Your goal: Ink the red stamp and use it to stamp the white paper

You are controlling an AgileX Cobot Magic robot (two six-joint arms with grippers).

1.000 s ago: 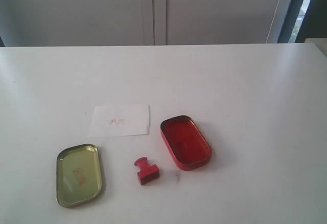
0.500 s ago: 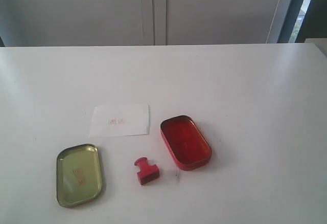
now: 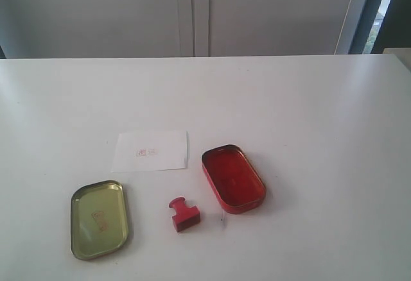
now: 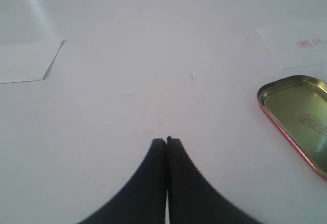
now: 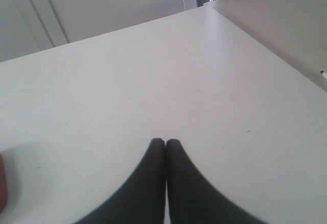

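The red stamp (image 3: 183, 214) lies on its side on the white table, between the gold tin lid (image 3: 99, 219) and the open red ink tin (image 3: 233, 178). Behind it lies the white paper (image 3: 150, 151) with a faint red imprint; a corner of the paper (image 4: 299, 45) shows in the left wrist view. Neither arm appears in the exterior view. My left gripper (image 4: 166, 141) is shut and empty over bare table, left of the lid (image 4: 299, 116). My right gripper (image 5: 165, 142) is shut and empty over bare table too.
A second white sheet (image 4: 25, 61) lies on the table in the left wrist view. A red edge (image 5: 2, 188) shows at the border of the right wrist view. The table's far corner (image 5: 207, 6) and a lower grey surface (image 5: 276, 14) lie beyond the right gripper.
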